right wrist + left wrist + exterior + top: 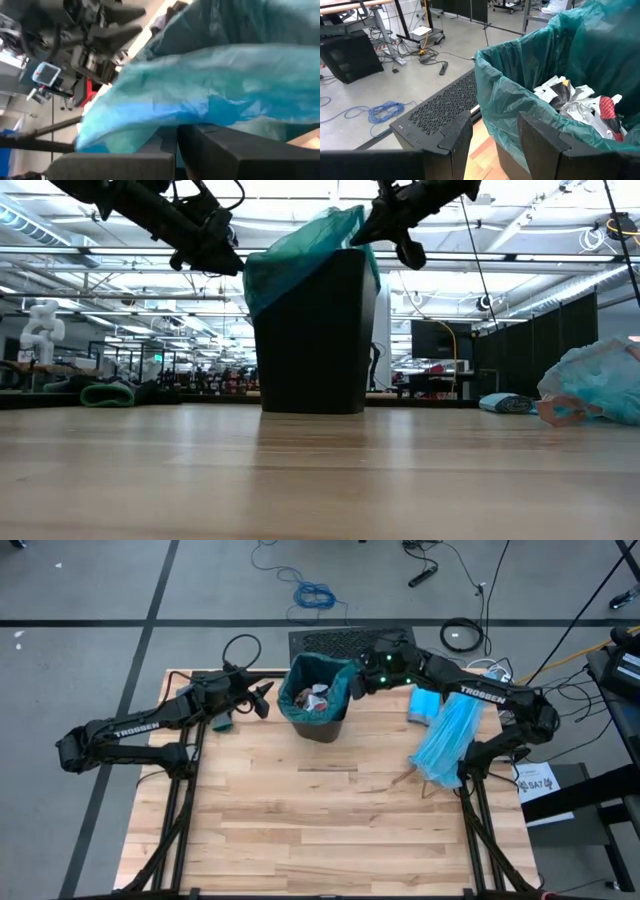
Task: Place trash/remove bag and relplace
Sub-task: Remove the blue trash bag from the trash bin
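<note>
Bag: I saw the teal bag [300,682] lining the black bin [322,726] at the worktop's [320,830] far middle, trash [318,700] inside.
Handling: I judged it light, soft, slippery; best taken at the rim.
Left gripper [262,698]: fingers spread, just left of the bin.
Right gripper [353,685]: fingers pressed together at the right rim.

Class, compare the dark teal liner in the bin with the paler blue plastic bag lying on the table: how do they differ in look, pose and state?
The teal liner is dark green-blue; the pale blue bag is lighter sky blue. The liner stands open inside the black bin, its edge folded over the rim; the pale bag lies bunched on the table. The liner holds crumpled trash; what the pale bag holds cannot be told. Both are thin, crinkly plastic.
</note>
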